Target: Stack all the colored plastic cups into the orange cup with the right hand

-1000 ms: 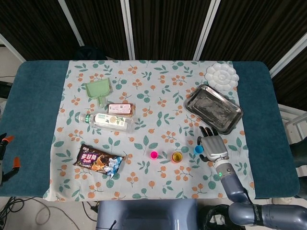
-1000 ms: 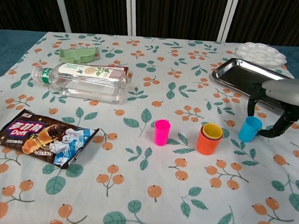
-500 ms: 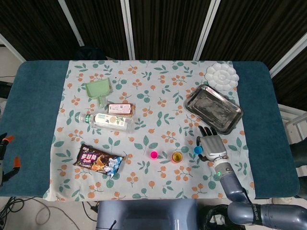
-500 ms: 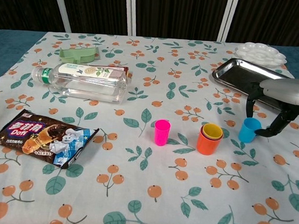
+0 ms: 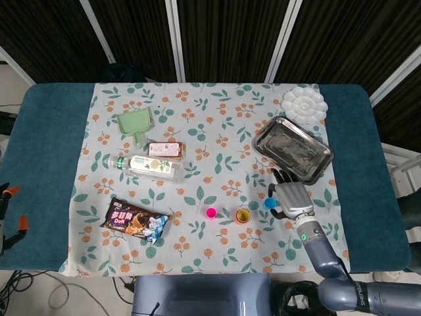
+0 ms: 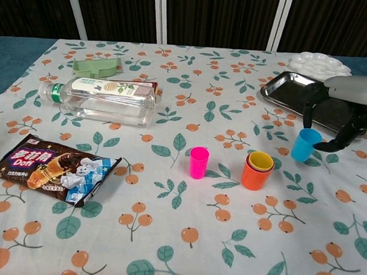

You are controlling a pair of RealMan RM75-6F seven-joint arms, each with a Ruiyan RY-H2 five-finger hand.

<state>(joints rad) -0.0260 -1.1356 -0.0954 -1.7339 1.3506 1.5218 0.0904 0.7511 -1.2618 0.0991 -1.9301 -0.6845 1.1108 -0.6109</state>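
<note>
The right robot hand [image 6: 341, 119] holds the blue cup [image 6: 306, 145] tilted, lifted off the tabletop [image 6: 165, 236], near the orange cup [image 6: 257, 171] toward the right edge.

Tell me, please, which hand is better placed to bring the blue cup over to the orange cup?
The right hand. It already holds the blue cup, tilted and lifted off the cloth, just right of the orange cup. The left hand shows only at the far left edge of the head view.
</note>
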